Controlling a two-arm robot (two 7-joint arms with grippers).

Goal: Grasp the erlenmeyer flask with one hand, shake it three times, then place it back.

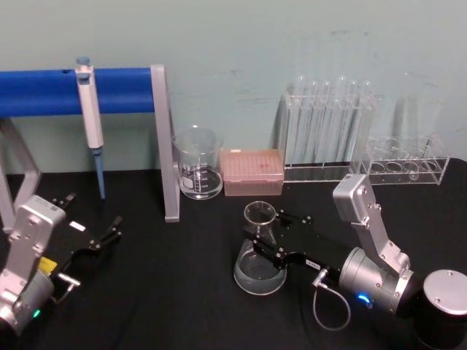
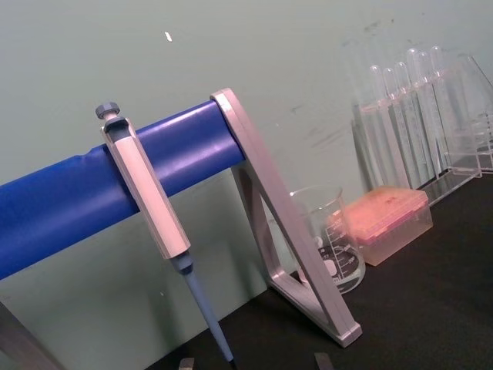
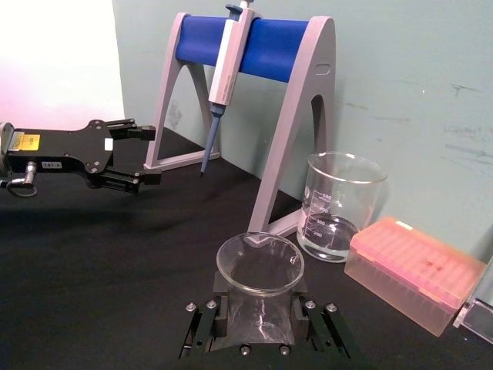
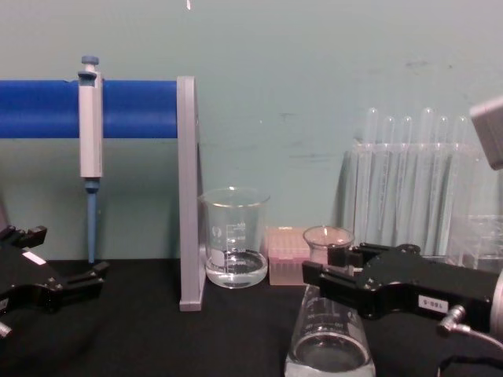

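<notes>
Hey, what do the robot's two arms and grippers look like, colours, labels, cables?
Both are black two-fingered grippers on silver-grey arms. The right gripper carries a small white numbered label, has a silver cylindrical wrist with a blue light, and a thin grey cable looping beside it. The left gripper has a plain white sticker, a yellow label, and a green light.

The head view looks down from above, the chest view level and low, both sharing the beaker [image 1: 198, 162]; each wrist view sits nearer, facing the far wall.
</notes>
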